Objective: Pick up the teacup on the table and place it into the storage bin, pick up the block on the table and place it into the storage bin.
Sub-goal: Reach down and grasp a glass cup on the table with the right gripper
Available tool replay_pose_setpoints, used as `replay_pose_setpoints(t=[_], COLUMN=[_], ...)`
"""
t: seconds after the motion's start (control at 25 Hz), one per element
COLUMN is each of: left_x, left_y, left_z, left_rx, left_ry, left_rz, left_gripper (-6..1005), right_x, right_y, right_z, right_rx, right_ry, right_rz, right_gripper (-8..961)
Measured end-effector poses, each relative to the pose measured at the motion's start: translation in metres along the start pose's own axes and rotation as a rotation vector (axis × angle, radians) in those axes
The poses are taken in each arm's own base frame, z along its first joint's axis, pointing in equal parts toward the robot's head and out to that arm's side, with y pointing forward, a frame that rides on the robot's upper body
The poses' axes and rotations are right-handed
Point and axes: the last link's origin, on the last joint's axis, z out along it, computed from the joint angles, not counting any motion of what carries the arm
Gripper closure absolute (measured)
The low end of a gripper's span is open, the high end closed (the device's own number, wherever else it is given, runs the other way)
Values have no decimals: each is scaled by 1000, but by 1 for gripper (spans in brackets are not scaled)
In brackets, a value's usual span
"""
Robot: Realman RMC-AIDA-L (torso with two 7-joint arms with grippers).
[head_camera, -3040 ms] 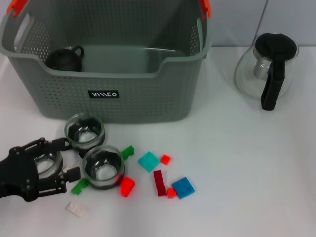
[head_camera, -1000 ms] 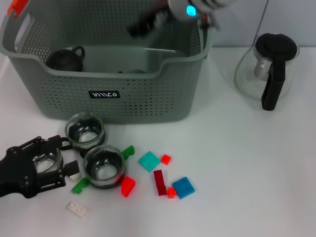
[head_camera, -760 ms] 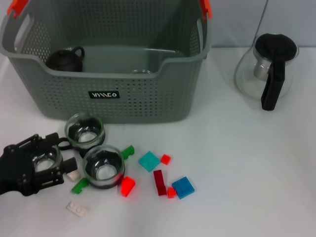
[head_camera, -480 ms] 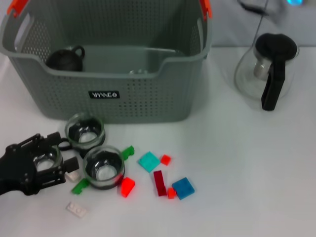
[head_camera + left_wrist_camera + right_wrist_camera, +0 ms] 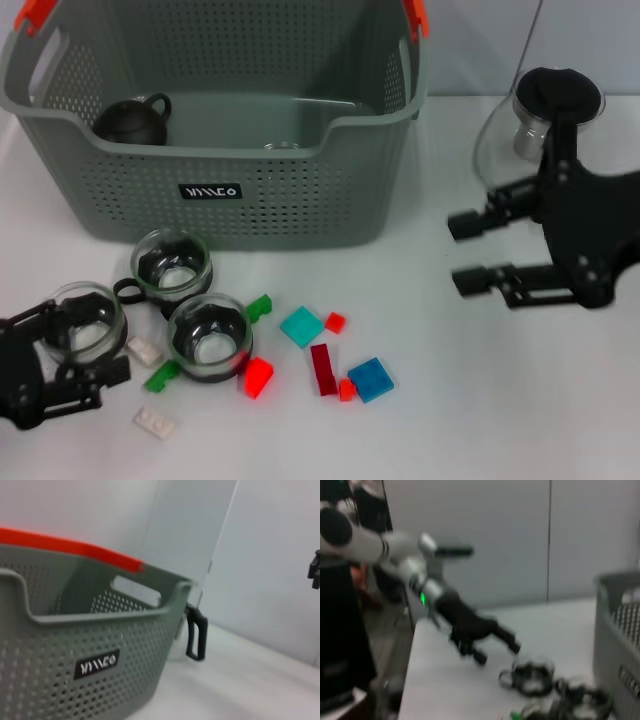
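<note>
Left gripper (image 5: 85, 345) spread near your teacup (image 5: 88, 320), well above the desk | right gripper (image 5: 470, 252) parted, empty, by the glass kettle | storage bin (image 5: 250, 190) behind.

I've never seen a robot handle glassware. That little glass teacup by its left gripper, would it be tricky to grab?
Probably somewhat. The glass teacup looks smooth and clear, so it may slip between the fingers of the left gripper. Being round and squat, it seems unlikely to tip, but a nudge could slide it into the neighbouring cup. Glass also suggests it could chip if dropped.
</note>
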Motion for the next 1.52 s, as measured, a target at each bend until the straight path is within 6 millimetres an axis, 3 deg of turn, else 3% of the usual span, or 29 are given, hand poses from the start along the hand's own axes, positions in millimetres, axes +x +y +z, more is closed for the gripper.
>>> replay_pose_setpoints(t=[0.12,0.24,0.48,0.68,0.84,1.08,1.52], left_x=[1,1,0,-3,-5,-4,-8], left_y=[4,5,3,4,5,3,2], left_z=[-7,-9,-13,-15,-15,-14,-12], left_rx=[-8,-5,26,48,53,66,83], left_ry=[4,6,19,32,36,49,49], left_rz=[13,16,4,-4,-11,-15,-29], left_gripper=[99,99,99,99,99,98,98], right_x=[-3,-12,-43,-58,-55,-43,-10], right_y=[2,-1,-9,-6,-3,14,11], right_z=[5,27,90,152,187,222,252], right_rx=[-28,-70,-181,-208,-166,-152,-101], right_ry=[81,195,417,609,655,584,541], right_rz=[1,6,-55,-256,-402,-536,-511], right_gripper=[398,387,365,333,316,316,317])
